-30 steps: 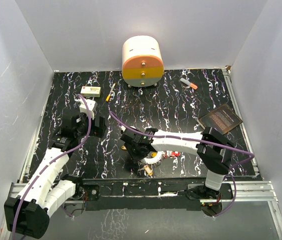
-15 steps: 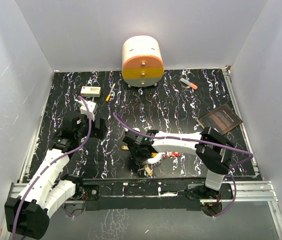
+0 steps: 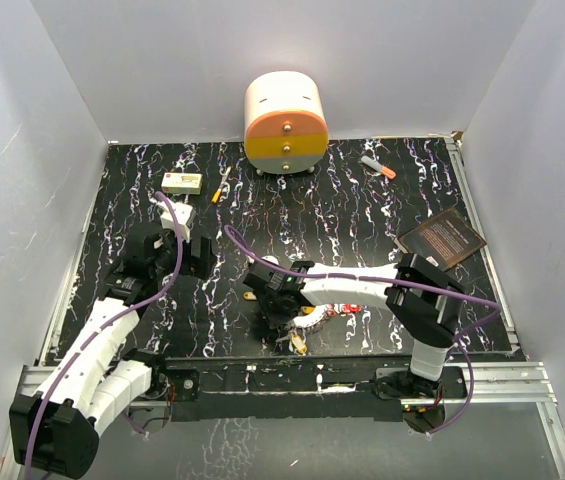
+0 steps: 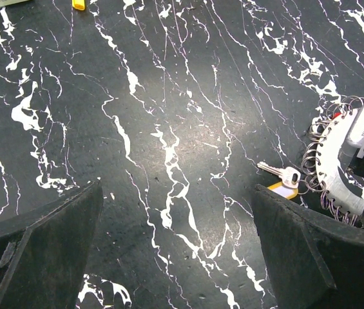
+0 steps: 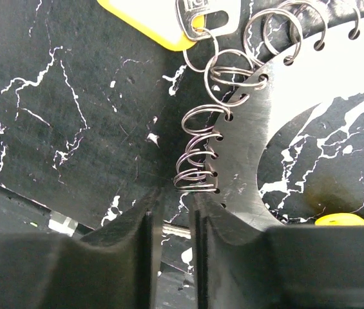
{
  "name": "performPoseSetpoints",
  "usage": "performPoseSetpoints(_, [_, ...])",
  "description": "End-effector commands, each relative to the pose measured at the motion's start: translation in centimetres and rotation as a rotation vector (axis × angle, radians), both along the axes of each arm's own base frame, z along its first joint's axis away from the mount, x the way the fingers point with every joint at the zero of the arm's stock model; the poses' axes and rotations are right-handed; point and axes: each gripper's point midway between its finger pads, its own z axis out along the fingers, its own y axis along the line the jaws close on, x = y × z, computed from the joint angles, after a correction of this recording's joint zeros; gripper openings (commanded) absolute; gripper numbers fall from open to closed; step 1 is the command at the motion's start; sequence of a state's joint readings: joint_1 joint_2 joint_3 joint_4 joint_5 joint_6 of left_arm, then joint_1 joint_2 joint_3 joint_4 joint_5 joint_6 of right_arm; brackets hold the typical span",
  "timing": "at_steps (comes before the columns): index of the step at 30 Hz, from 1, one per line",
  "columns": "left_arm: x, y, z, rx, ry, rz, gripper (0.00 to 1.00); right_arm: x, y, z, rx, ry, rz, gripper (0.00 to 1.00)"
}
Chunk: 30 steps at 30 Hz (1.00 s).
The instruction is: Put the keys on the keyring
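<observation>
The keyring (image 3: 314, 316) lies flat near the front of the table. In the right wrist view it is a grey plate (image 5: 285, 96) with small wire loops (image 5: 198, 164) threaded along its rim. A silver key (image 5: 207, 9) on a yellow tag (image 5: 146, 22) hangs from one loop, and a yellow key head (image 5: 339, 220) shows by the hole. A red key (image 3: 345, 308) and an orange one (image 3: 298, 343) lie beside the ring. My right gripper (image 5: 172, 193) is almost shut, tips touching the lowest loop. My left gripper (image 4: 178, 212) is open over bare table, left of the key (image 4: 281, 174).
A round drawer cabinet (image 3: 285, 122) stands at the back. An orange-tipped marker (image 3: 378, 167) and a dark card (image 3: 441, 238) lie to the right, and a white box (image 3: 181, 182) at the back left. The table's front edge and its rail (image 3: 312, 375) are just in front of the ring.
My right gripper has shifted slightly right, up against the keyring's left rim. The left arm has barely moved.
</observation>
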<state>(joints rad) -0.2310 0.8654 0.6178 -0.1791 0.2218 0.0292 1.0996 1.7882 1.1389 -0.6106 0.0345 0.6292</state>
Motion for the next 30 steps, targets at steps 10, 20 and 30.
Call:
performPoseSetpoints(10, [-1.0,-2.3,1.6,-0.096,-0.018,-0.121,0.96,1.7,1.9,5.8,0.213,-0.158,-0.005,0.08])
performPoseSetpoints(20, [-2.3,-7.7,4.7,-0.197,-0.069,-0.537,0.96,1.7,-0.3,10.3,0.503,-0.214,-0.003,0.09])
performPoseSetpoints(30, [-2.1,-8.7,3.6,-0.237,-0.044,-0.548,0.96,1.1,-1.9,4.9,0.289,-0.084,-0.069,0.27])
